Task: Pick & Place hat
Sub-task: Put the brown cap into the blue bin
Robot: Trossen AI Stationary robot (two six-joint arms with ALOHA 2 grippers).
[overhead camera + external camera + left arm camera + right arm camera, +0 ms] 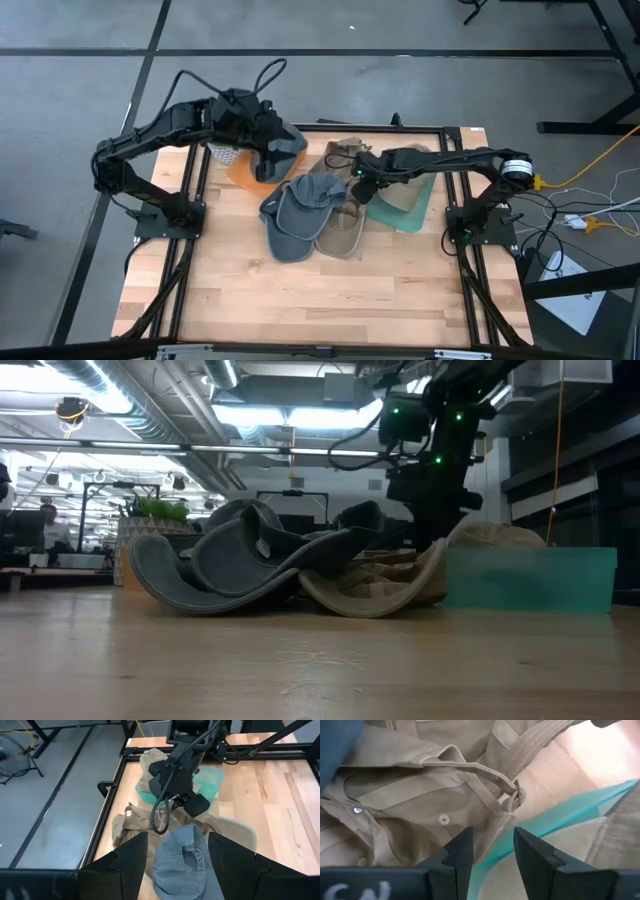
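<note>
A blue-grey hat [298,205] lies crumpled mid-table, overlapping a tan hat [345,230] on its right. More tan cloth [345,153] lies behind them. My left gripper [177,845] hangs open above the orange tray [248,172], at the far left of the blue-grey hat [182,865], holding nothing. My right gripper [492,840] points steeply down, open, just over the tan hat's [420,795] folds beside the teal bin's rim [560,815]. I cannot tell whether its fingers touch the cloth.
The teal bin [410,210] stands at the right with a tan hat [495,532] in it. A white pot [226,154] stands beside the orange tray at the far left. Bare wood fills the near half of the table [320,300].
</note>
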